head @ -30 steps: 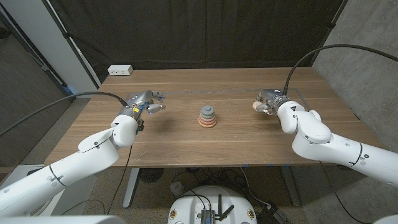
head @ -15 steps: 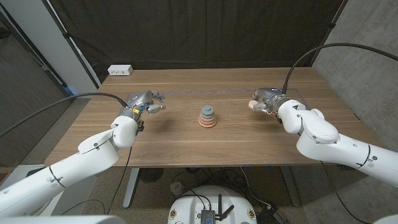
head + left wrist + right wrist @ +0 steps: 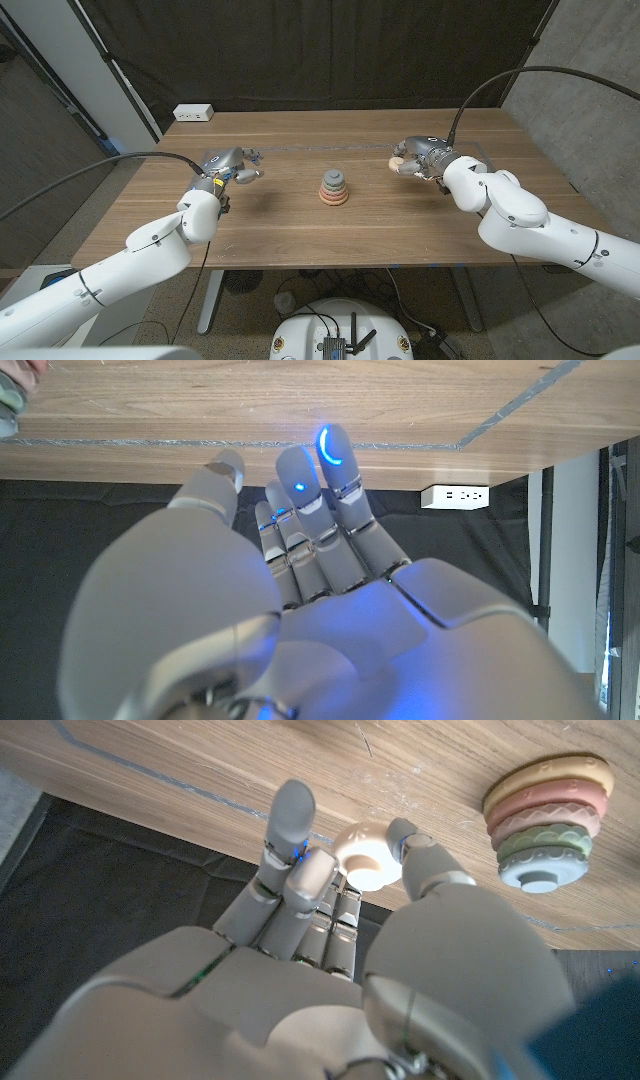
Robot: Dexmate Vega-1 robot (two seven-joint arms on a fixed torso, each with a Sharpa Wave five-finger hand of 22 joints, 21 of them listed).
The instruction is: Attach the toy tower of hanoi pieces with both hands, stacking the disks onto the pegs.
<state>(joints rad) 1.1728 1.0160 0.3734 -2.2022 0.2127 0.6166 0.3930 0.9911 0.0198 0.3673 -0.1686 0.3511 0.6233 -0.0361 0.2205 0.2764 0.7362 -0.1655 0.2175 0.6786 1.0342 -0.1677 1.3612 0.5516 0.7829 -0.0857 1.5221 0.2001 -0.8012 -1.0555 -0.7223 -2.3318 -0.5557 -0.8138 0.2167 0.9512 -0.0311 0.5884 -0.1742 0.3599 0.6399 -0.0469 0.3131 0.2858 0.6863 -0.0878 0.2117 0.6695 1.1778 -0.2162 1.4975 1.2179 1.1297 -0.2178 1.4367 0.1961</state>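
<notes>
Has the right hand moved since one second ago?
Yes. The right hand, holding a small ring, has moved toward the tower, which stayed put.

the tabletop [image 3: 290, 225] is brown wood with a visible grain, and a thin pale line is drawn on it. the stack of disks [image 3: 334, 188] has bands of yellow, pink, dusty rose, green and light blue-grey. the ring [image 3: 367, 858] between the fingers [image 3: 290, 820] of the right hand [image 3: 418, 158] is cream. both hands are grey metal; the left hand [image 3: 300, 610] has small blue lights on its fingers. the arms [image 3: 150, 255] are white. the curtain [image 3: 320, 50] behind is black. the power strip [image 3: 193, 113] is white.
</notes>
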